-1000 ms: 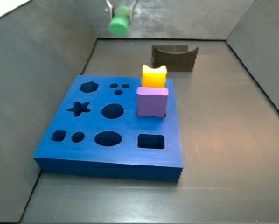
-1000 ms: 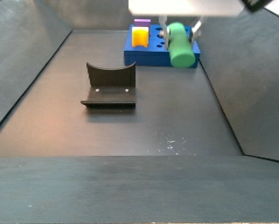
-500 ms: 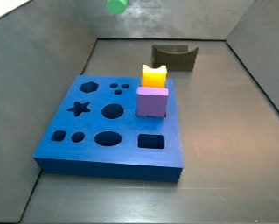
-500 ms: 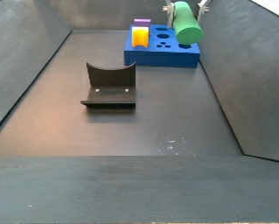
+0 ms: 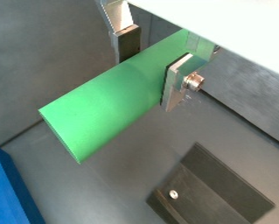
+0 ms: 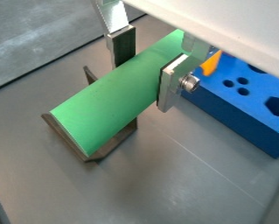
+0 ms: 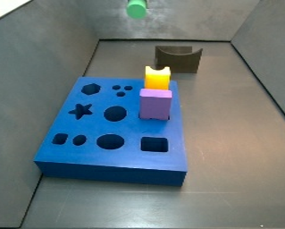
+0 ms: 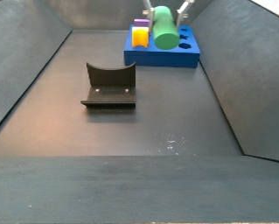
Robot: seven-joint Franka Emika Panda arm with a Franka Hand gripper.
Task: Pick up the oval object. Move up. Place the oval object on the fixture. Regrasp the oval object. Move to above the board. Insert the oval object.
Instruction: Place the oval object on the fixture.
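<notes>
The oval object (image 5: 112,109) is a smooth bright green rod, held crosswise in my gripper (image 5: 153,63), which is shut on it. Both wrist views show the silver fingers (image 6: 174,83) pressing on its two sides, with the gripper (image 6: 148,68) high in the air. The dark fixture (image 6: 101,150) with its U-notch lies below the rod's free end. In a side view the oval object (image 8: 165,26) hangs above the blue board (image 8: 165,58), short of the fixture (image 8: 108,85). Another side view shows the oval object (image 7: 136,9) at the top edge, with the fixture (image 7: 178,58) and the board (image 7: 114,125) below it.
A yellow block (image 7: 158,78) and a purple block (image 7: 155,104) stand upright in the board's holes; the star, circle, hexagon and square holes near them are open. Grey walls slope in on the sides of the dark floor (image 8: 129,131).
The gripper has lifted the green rod higher, then carried it sideways toward the fixture's side. The board, blocks and fixture have not moved.
</notes>
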